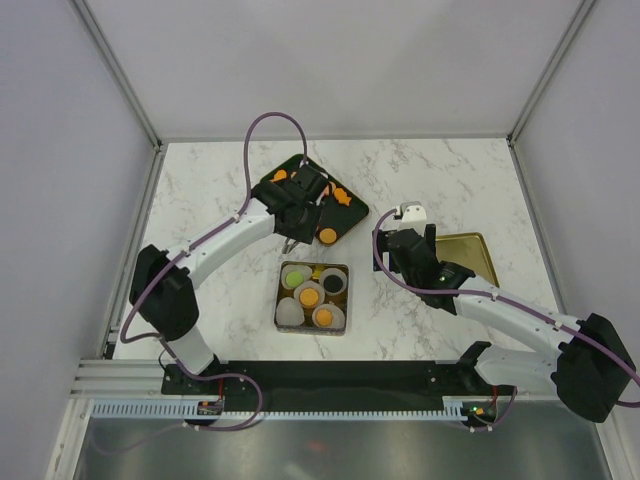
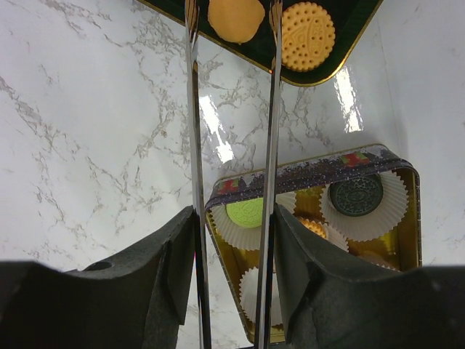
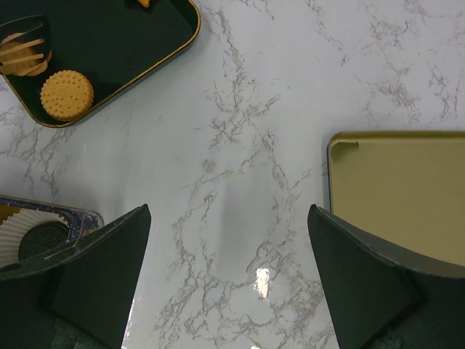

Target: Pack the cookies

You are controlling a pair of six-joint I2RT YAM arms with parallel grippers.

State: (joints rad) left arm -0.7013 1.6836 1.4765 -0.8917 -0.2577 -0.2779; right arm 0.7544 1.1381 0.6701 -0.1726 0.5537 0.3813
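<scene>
My left gripper (image 1: 296, 214) (image 2: 234, 243) is shut on metal tongs (image 2: 195, 145), whose two blades reach to the black tray (image 1: 345, 215). The blade tips stand on either side of a plain orange cookie (image 2: 236, 18) on that tray. A patterned orange cookie (image 2: 308, 26) (image 3: 67, 94) lies beside it. More orange pieces (image 1: 280, 175) lie at the tray's far end. The open tin (image 1: 281, 296) (image 2: 290, 174) holds white paper cups with a green cookie (image 2: 247, 212), a dark cookie (image 2: 356, 195) and orange cookies (image 1: 310, 296). My right gripper (image 1: 414, 243) (image 3: 229, 276) is open and empty over bare table.
A gold tin lid (image 1: 470, 258) (image 3: 399, 189) lies right of my right gripper. The tin sits at the near centre, the black tray just behind it. Marble table runs to white walls at the back and sides.
</scene>
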